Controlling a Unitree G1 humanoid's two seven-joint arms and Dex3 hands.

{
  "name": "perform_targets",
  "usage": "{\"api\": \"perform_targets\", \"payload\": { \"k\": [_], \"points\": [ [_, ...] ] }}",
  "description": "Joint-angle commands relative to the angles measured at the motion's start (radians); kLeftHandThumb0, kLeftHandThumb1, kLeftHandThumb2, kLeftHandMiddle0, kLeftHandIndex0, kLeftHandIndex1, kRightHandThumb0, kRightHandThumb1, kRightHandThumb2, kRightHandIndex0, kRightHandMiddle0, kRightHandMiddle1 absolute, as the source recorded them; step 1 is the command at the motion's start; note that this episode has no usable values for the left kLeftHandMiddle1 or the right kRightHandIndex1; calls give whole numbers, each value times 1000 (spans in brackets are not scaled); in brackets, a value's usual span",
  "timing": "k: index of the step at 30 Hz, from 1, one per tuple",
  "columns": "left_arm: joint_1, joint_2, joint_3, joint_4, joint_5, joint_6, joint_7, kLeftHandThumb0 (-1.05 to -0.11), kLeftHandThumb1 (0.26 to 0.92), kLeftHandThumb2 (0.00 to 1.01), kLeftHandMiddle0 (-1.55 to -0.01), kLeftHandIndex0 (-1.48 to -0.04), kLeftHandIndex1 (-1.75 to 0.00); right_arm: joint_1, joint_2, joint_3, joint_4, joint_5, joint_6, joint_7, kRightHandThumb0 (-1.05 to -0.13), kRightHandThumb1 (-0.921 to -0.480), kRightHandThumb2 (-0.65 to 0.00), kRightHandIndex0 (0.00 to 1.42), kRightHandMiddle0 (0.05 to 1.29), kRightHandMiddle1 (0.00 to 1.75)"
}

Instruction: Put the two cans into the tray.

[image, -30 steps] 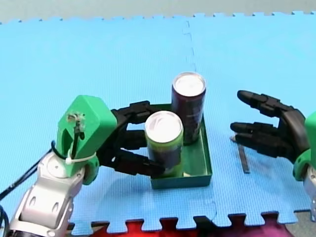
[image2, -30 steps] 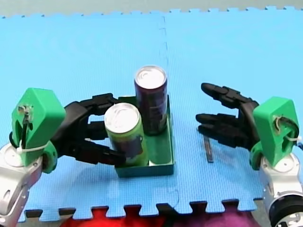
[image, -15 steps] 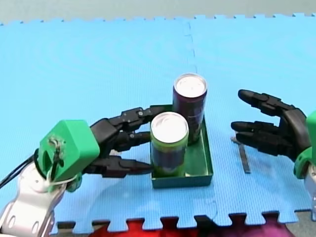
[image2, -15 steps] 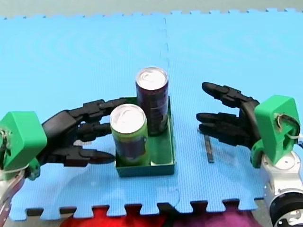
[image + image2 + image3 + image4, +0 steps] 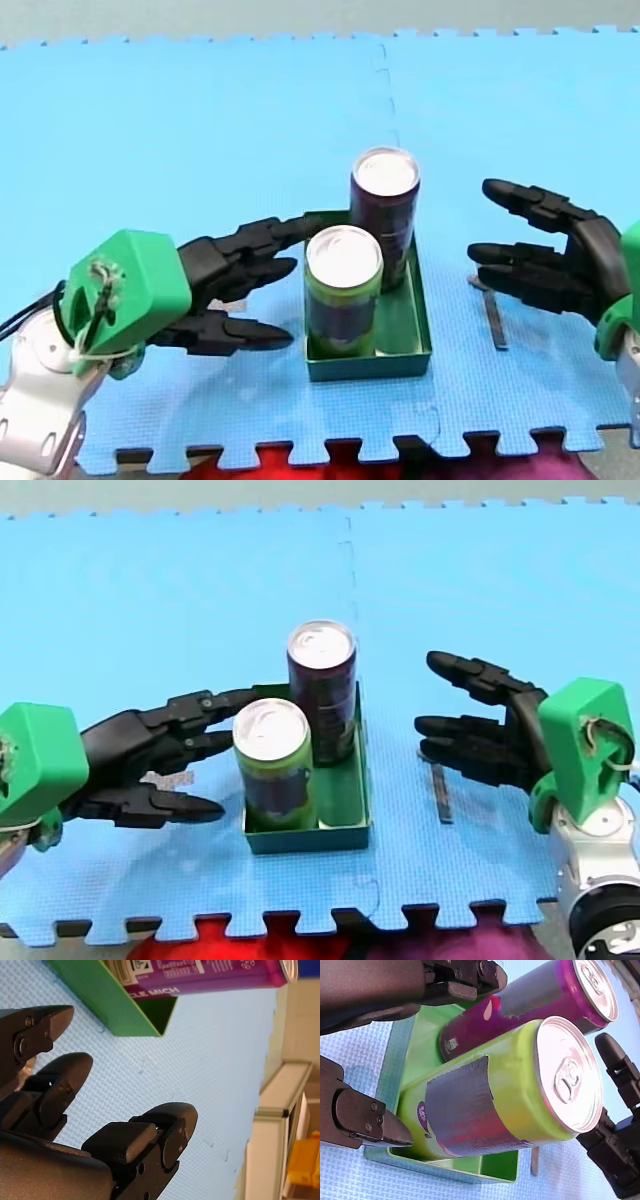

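A green tray sits mid-mat with both cans upright inside it. The lime-green can stands at the near end, the purple can just behind it. My left hand is left of the tray, a short way off the green can, holding nothing. My right hand is right of the tray, also holding nothing. In the second wrist view the green can and purple can stand side by side in the tray. The first wrist view catches the purple can and a tray corner.
The blue foam mat covers the table, with a seam running back from the tray. A thin grey strip lies on the mat under my right hand. The mat's jigsaw front edge is close to the tray.
My left hand let go of the lime-green can and drew back to the left. The can now stands free in the tray. The right hand barely moved.
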Motion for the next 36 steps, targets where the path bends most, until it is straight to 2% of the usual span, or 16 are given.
{"api": "perform_targets", "payload": {
  "k": [1,4,7,10,14,16,20,22,24,25,27,29,32,36],
  "points": [
    [6,23,14,-33,-11,26,-6,-1048,909,21,-124,-91,0,-3,-4,-2,2,3,0,5,-627,-749,0,1000,664,0],
    [38,35,41,-66,-16,37,17,-1048,886,5,-106,-84,0,-1,-4,-4,2,7,-1,12,-630,-746,0,996,665,0],
    [68,35,71,-57,-4,0,71,-1048,871,0,-97,-82,0,0,-4,-7,3,10,-2,18,-632,-743,0,993,665,0],
    [93,35,101,-8,10,-73,127,-1048,856,0,-181,-88,-3,0,-5,-9,3,12,-4,21,-635,-740,0,991,666,1],
    [147,11,151,45,3,-190,207,-1048,848,1,-284,-125,-19,-1,-8,-12,5,14,-4,25,-640,-738,0,991,667,1],
    [159,4,159,61,23,-224,254,-1048,855,4,-312,-139,-22,-1,-10,-13,6,15,-3,29,-640,-736,0,990,668,1],
    [149,-4,162,126,66,-287,330,-1048,878,13,-367,-160,-25,-2,-14,-17,9,18,-2,41,-638,-732,0,988,669,1],
    [140,-20,172,171,61,-330,359,-1048,893,12,-450,-266,-46,-3,-15,-19,11,19,-1,46,-637,-730,0,988,670,1],
    [128,-48,189,230,42,-383,390,-1048,902,9,-513,-354,-50,-3,-17,-22,12,20,-1,50,-637,-729,0,988,671,1],
    [123,-68,201,265,32,-412,413,-1048,905,6,-600,-446,-51,-3,-17,-23,12,20,-1,52,-637,-728,0,988,672,2],
    [110,-102,221,341,17,-468,455,-1048,908,3,-674,-513,-46,-2,-18,-25,11,21,-3,56,-637,-727,0,989,673,2],
    [97,-125,234,409,6,-514,481,-1048,905,1,-704,-536,-44,-1,-19,-26,8,23,-6,62,-635,-726,0,991,674,2],
    [83,-139,253,483,-22,-567,474,-1048,886,0,-730,-556,-35,3,-21,-28,-4,27,-12,74,-634,-726,0,989,675,1],
    [76,-153,274,532,-56,-618,462,-1048,856,0,-744,-568,-27,10,-24,-30,-25,31,-14,85,-632,-725,0,979,673,0]
  ]
}}
